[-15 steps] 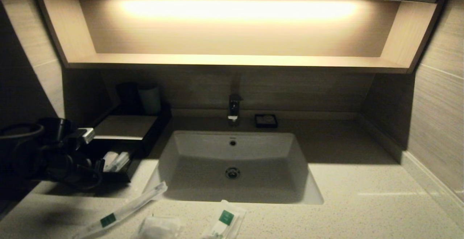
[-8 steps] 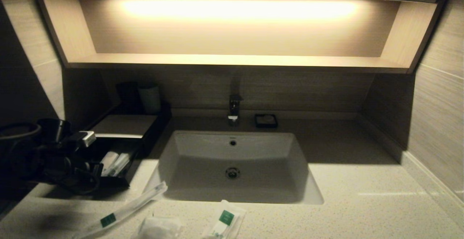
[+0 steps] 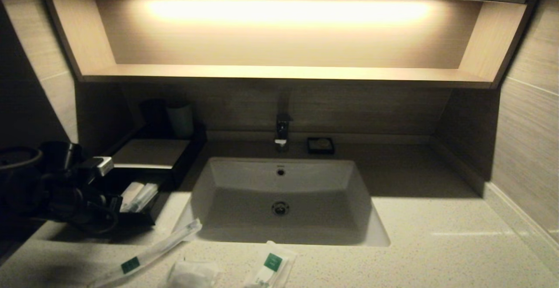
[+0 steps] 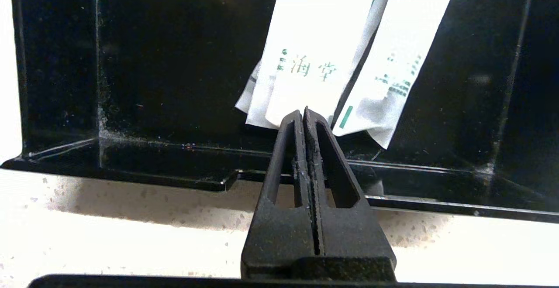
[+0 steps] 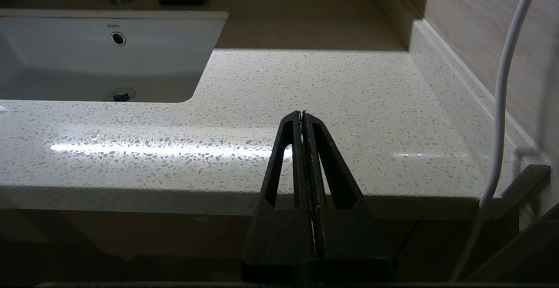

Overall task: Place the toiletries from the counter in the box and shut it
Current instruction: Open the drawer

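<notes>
Slightly back toward the robot since a second ago, the left gripper (image 4: 304, 112) is pinched fully together on nothing, its tips at the box (image 3: 144, 179) drawer's front lip, two packets (image 4: 314, 56) just beyond. Three toiletries (image 3: 144, 253) remain on the counter (image 3: 436, 244); the drawer is unclosed. The right gripper (image 5: 302, 114), likewise closed and empty, idles at the counter's edge.

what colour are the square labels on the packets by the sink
Green labels on white packets; clearest in the head view.
</notes>
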`<state>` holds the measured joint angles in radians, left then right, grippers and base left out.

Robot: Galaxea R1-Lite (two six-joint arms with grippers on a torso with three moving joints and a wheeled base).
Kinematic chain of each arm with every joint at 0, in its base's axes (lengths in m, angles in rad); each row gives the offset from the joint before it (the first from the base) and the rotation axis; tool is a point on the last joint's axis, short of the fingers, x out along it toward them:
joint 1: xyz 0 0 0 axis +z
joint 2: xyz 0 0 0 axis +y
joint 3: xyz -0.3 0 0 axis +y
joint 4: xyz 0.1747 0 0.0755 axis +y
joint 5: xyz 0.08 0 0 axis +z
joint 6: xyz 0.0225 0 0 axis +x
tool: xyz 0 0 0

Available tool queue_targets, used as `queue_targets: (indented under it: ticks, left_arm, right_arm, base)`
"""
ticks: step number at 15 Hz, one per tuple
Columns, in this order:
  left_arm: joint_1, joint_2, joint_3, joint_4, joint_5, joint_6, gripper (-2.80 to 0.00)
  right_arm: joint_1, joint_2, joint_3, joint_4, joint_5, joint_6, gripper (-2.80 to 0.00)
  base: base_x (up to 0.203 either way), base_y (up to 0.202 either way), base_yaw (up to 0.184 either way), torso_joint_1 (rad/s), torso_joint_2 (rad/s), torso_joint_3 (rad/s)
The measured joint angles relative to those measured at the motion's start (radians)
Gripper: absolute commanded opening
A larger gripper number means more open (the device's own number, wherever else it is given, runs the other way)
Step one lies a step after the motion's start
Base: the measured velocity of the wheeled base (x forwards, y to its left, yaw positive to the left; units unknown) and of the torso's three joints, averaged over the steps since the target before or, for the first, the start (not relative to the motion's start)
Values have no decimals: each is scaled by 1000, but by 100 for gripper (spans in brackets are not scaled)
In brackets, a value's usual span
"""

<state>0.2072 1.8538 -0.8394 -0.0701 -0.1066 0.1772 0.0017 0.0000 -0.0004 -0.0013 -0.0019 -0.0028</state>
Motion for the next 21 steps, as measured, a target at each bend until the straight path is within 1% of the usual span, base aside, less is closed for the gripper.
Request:
queue_targets:
  ticks: [6, 10, 13, 17, 21]
  left_arm:
    - [7, -24, -12, 50, -1, 5, -280]
    - [8, -44, -13, 61, -1, 9, -280]
    - [6, -67, -23, 62, -7, -3, -280]
    - [10, -142, -34, 57, -5, -59, -280]
    - [10, -276, -47, 59, -4, -150, -280]
  right_arm:
    - [0, 0, 0, 0, 0, 0, -280]
    - [0, 0, 0, 0, 0, 0, -280]
    - [0, 0, 0, 0, 0, 0, -280]
    - [-1, 0, 0, 0, 1, 0, -280]
    - [0, 0, 0, 0, 1, 0, -280]
  base:
    - [0, 0, 0, 0, 0, 0]
    - [0, 0, 0, 0, 0, 0]
    - [0, 0, 0, 0, 0, 0]
    - [0, 0, 0, 0, 0, 0]
    - [0, 0, 0, 0, 0, 0]
